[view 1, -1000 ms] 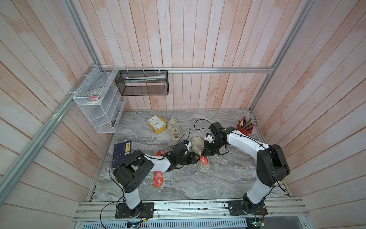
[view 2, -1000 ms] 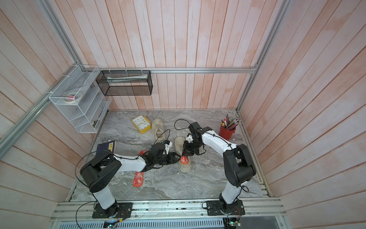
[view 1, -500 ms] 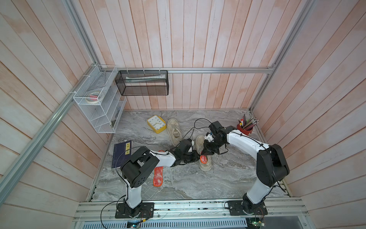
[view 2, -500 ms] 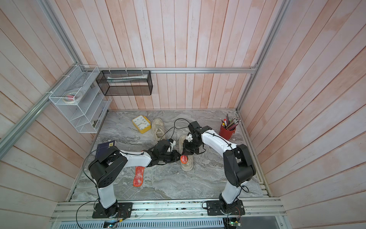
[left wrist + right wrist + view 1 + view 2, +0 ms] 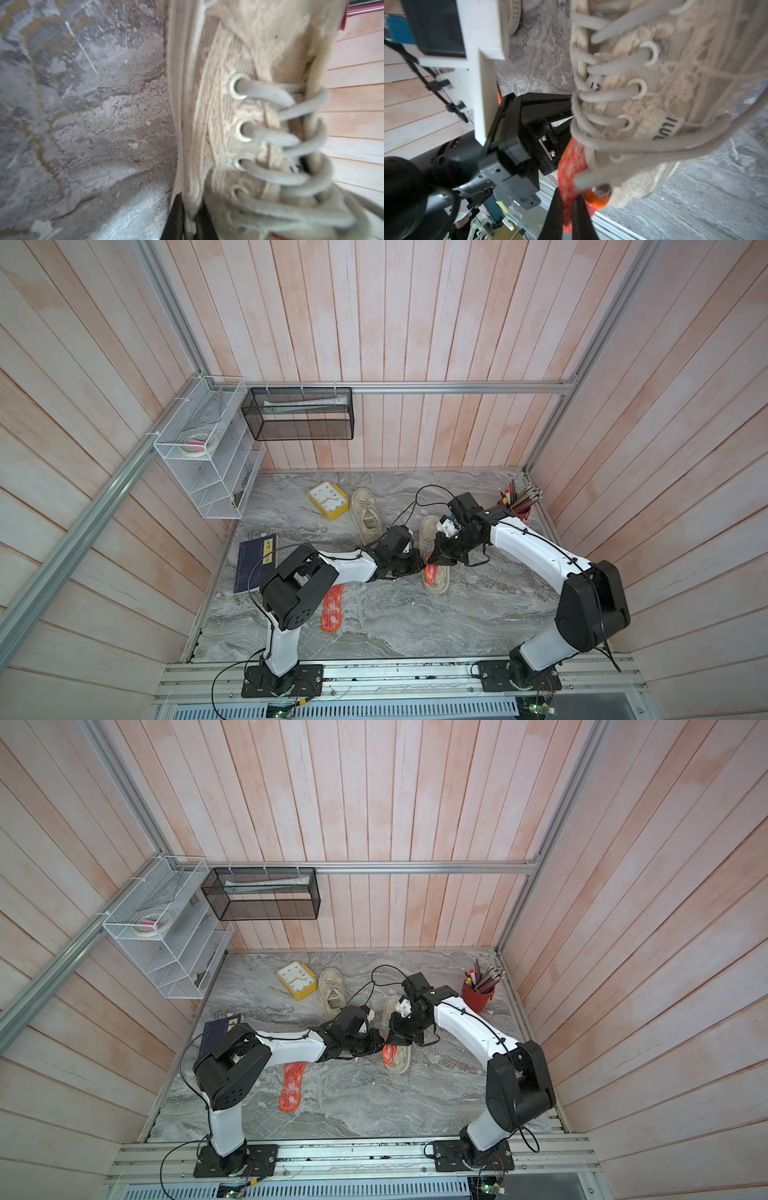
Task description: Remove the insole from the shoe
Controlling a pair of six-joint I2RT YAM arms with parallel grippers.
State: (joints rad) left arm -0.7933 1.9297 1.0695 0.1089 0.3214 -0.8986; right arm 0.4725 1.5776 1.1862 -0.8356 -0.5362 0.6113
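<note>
Grey marble tabletop (image 5: 415, 626) (pale plank walls (image 5: 415, 323))

The beige knit sneaker (image 5: 429, 531) (image 5: 400, 1061) stands on its cream rubber sole just to the 3 o'clock side of the marble tabletop's (image 5: 478, 614) middle. In both top views its toe points to 12 o'clock and its heel to 6. It looks worn, and its grey laces are loosely threaded. The orange insole (image 5: 431, 573) (image 5: 571, 162), mottled white, pokes its heel end up out of the sneaker's opening and curls past the collar. The rest of it is hidden inside.
</note>
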